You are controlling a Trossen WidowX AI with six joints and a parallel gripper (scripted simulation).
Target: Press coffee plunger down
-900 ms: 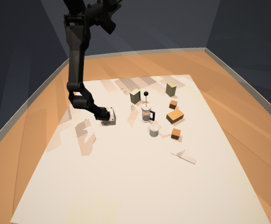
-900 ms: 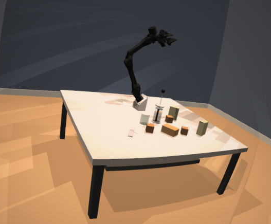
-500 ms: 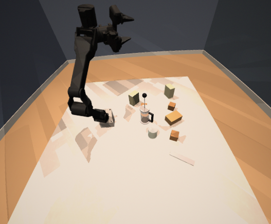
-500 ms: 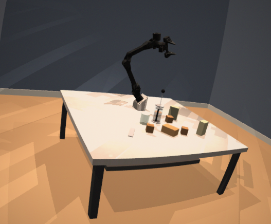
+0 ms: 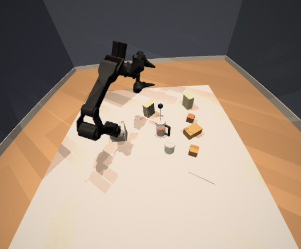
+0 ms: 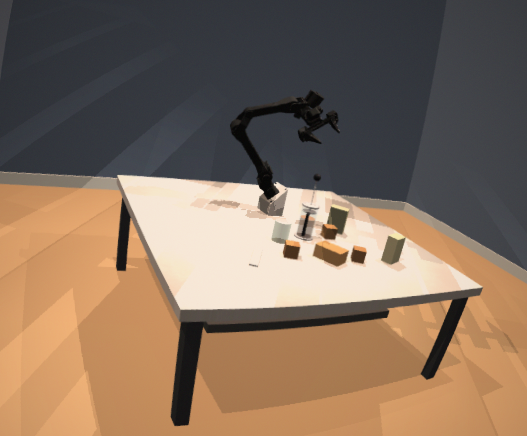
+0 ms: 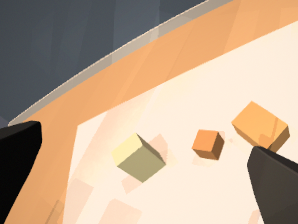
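Note:
The coffee press (image 5: 160, 131) (image 6: 306, 225) stands upright on the table, a glass body with a black handle. Its plunger is up: the black knob (image 5: 160, 105) (image 6: 317, 177) sits on a thin rod high above the lid. My gripper (image 5: 155, 76) (image 6: 330, 137) is wide open and empty, in the air above the knob's height and apart from it. In the wrist view its two dark fingers show at the left and right edges. The press is not in the wrist view.
A green block (image 5: 148, 109) (image 6: 338, 220) stands close behind the press, another green block (image 5: 188, 101) (image 6: 393, 249) (image 7: 140, 159) farther off. A pale cup (image 5: 169, 148) (image 6: 281, 231) stands beside the press. Orange blocks (image 5: 193, 131) (image 6: 331, 253) (image 7: 260, 126) lie on the handle side. A thin flat piece (image 5: 201, 177) (image 6: 255, 258) lies farther out.

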